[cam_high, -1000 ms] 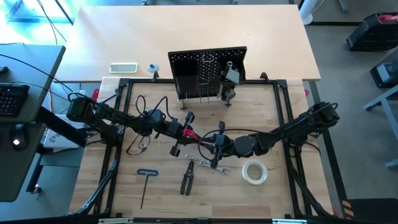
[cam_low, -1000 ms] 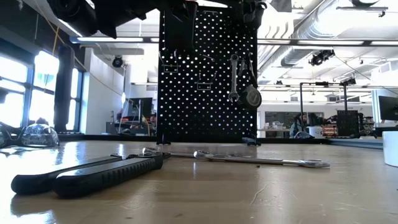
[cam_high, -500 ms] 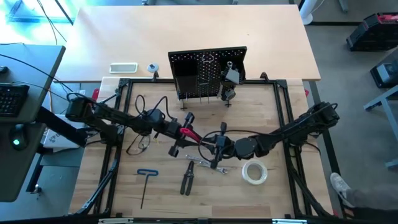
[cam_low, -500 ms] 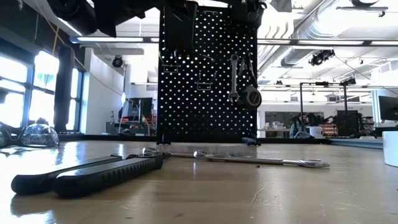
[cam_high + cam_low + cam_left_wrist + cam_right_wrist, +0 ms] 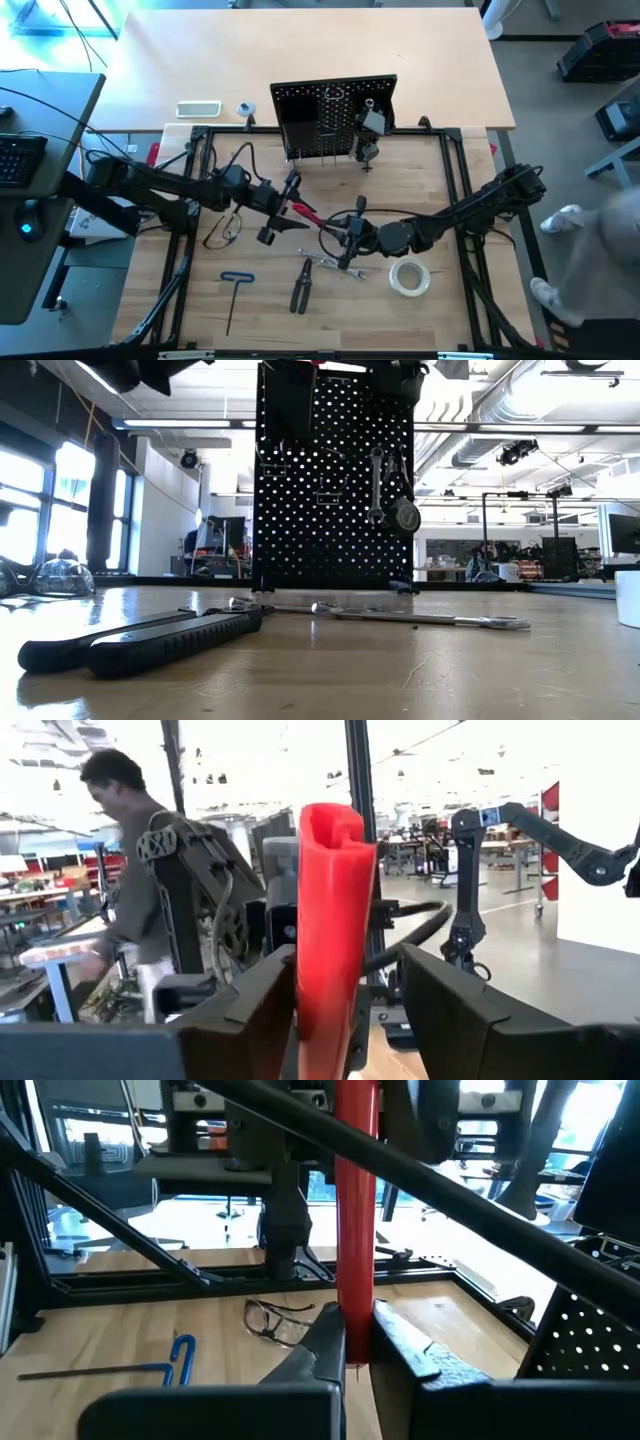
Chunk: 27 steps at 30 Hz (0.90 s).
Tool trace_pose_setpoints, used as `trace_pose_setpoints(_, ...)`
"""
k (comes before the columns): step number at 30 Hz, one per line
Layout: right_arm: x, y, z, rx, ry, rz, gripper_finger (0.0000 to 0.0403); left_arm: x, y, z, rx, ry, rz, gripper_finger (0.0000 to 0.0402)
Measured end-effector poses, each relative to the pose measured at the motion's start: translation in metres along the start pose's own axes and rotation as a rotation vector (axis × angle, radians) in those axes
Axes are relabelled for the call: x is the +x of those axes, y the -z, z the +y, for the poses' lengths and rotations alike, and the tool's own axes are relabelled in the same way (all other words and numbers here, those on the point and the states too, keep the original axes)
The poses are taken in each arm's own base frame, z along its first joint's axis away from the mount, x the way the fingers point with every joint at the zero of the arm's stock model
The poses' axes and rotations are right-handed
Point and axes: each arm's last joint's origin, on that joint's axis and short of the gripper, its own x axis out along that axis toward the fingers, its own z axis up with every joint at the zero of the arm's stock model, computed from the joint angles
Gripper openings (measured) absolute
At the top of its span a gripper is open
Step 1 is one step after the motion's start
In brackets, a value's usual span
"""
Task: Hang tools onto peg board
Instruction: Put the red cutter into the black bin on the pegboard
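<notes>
A red-handled tool (image 5: 308,214) hangs level above the table's middle, with my right gripper (image 5: 345,235) shut on it. The handle's free end (image 5: 335,900) stands between the open fingers of my left gripper (image 5: 282,208), with a clear gap on one side. Whether it touches the other finger I cannot tell. The black peg board (image 5: 335,120) stands upright at the far side, and a silver wrench (image 5: 376,485) hangs from it. Pliers (image 5: 301,285), a wrench (image 5: 330,265), a blue T-handle hex key (image 5: 235,290), a tape roll (image 5: 409,277) and safety glasses (image 5: 225,230) lie on the table. My right gripper pinches the red handle at its end nearest the gripper (image 5: 352,1335) between its two fingers. The fingers come level from the table's right and lie along the tool. The tool sticks straight out past the fingertips toward my left gripper, clear of the table.
A black metal frame (image 5: 455,180) borders the work area. A white slab (image 5: 198,108) lies beyond the frame at the far left. A person (image 5: 590,240) moves past the table's right side, and another (image 5: 125,870) shows in the room behind.
My left gripper has opened and let go of the red handle, then drawn back up and toward the table's left edge. The tool stays level in my right gripper, which has kept its place.
</notes>
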Motion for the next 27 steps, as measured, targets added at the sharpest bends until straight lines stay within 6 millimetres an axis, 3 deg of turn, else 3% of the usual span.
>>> trace_pose_setpoints(11,0.0,0.0,0.0,0.001,-0.003,-0.004,0.0014,-0.008,-0.014,0.0,-0.008,-0.033,-0.013,0.0166)
trace_pose_setpoints(24,0.0,-0.001,0.0,0.001,-0.006,-0.004,0.0014,-0.008,-0.014,0.001,0.036,-0.059,-0.011,0.005)
trace_pose_setpoints(27,0.0,0.0,0.0,-0.001,0.003,0.0,0.0014,-0.008,-0.014,0.001,0.056,-0.058,-0.01,0.0048)
